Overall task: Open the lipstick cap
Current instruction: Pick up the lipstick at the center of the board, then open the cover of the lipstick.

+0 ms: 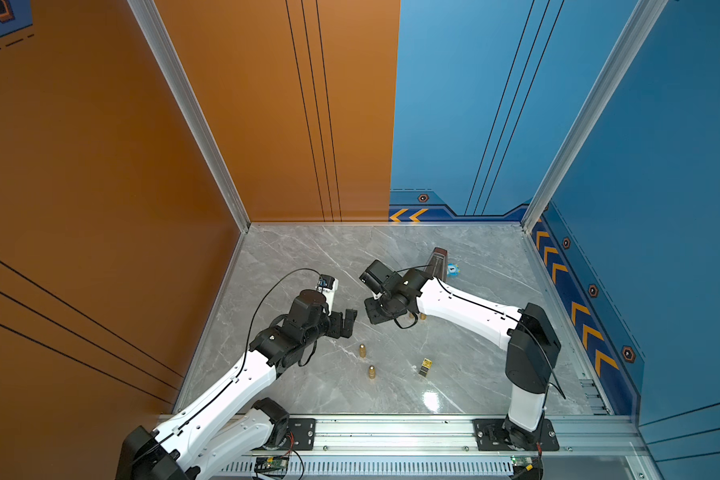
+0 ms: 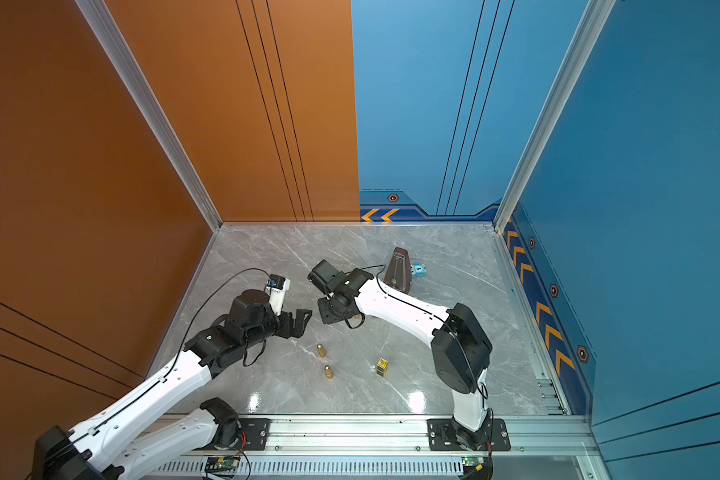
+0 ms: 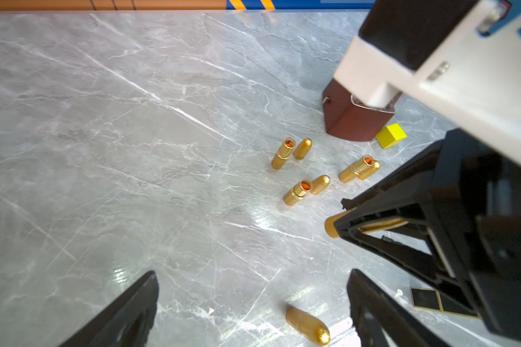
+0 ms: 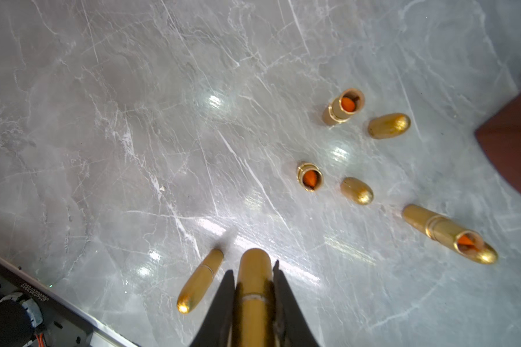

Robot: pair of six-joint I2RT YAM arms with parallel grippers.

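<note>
My right gripper (image 4: 252, 269) is shut on a closed gold lipstick (image 4: 253, 288), whose flat base end sticks out past the fingertips. In the left wrist view that lipstick's end (image 3: 333, 225) pokes out of the right gripper's black fingers. My left gripper (image 3: 252, 272) is open with only table between its fingers. In both top views the left gripper (image 1: 347, 324) faces the right gripper (image 1: 373, 314) across a small gap above the table's middle. In the right wrist view one of the two closed lipsticks standing on the table shows beside the held one.
Three opened lipsticks (image 3: 283, 153) (image 3: 297, 192) (image 3: 355, 171) stand with loose caps (image 3: 303, 148) beside them. Two closed lipsticks (image 1: 362, 350) (image 1: 371, 372) and a small gold box (image 1: 425, 366) stand nearer the front. A brown metronome (image 1: 439, 259), a blue toy (image 1: 452, 270) and a yellow cube (image 3: 391, 135) stand behind.
</note>
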